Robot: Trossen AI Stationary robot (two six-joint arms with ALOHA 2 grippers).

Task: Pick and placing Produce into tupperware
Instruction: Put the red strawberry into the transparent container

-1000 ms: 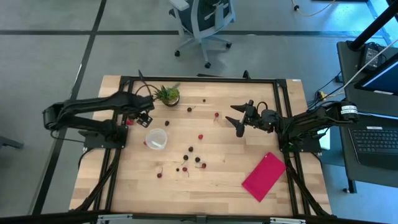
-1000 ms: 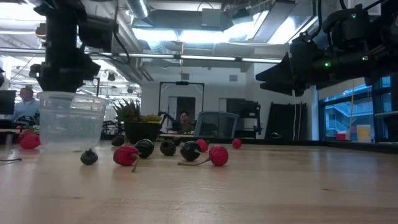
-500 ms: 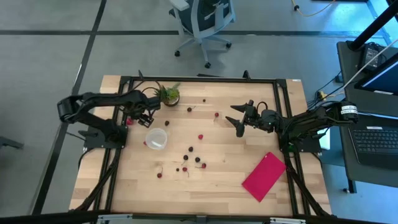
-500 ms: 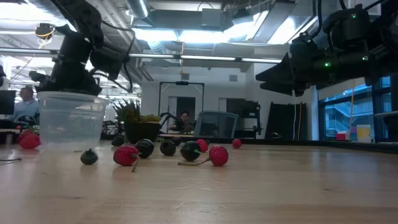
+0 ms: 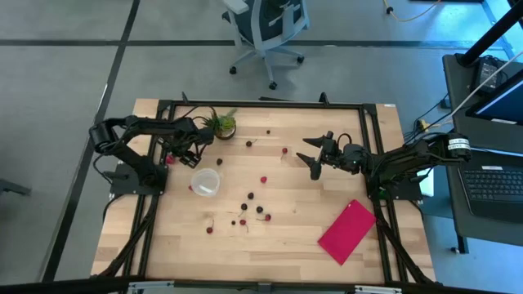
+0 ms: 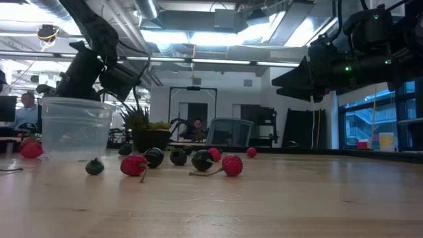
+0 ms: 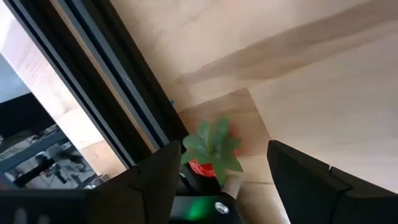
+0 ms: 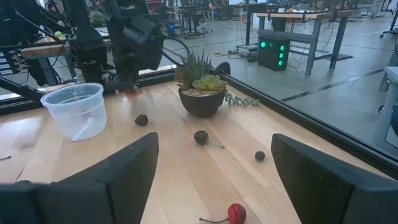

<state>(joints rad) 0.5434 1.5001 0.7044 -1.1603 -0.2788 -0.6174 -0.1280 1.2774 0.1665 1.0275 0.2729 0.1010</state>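
Observation:
The translucent round tupperware [image 5: 205, 182] [image 6: 74, 129] [image 8: 78, 109] stands upright on the table's left half. Tiny red and dark produce pieces [image 5: 253, 204] [image 6: 135, 164] [image 8: 235, 213] lie scattered on the wood around it. My left gripper [image 5: 190, 149] [image 6: 69, 82] [image 7: 221, 180] hangs open above the table, just far-left of the tupperware, tipped at a slant. Past its fingers lies a red piece with green leaves [image 7: 211, 155]. My right gripper [image 5: 311, 158] [image 8: 214, 186] hovers open over the right half, facing the left side.
A green spiky potted plant [image 5: 221, 124] [image 8: 200, 87] stands near the far edge. A flat pink-red rectangle [image 5: 347, 231] lies near the right corner. The black frame rail [image 5: 261, 104] borders the table. A person sits far off behind [image 6: 195, 127].
My left arm has folded back, its shoulder end swinging toward the table. Its gripper has tipped from pointing straight down beside the tupperware to a slant and has come down closer to the table. The tupperware and the produce have stayed in place.

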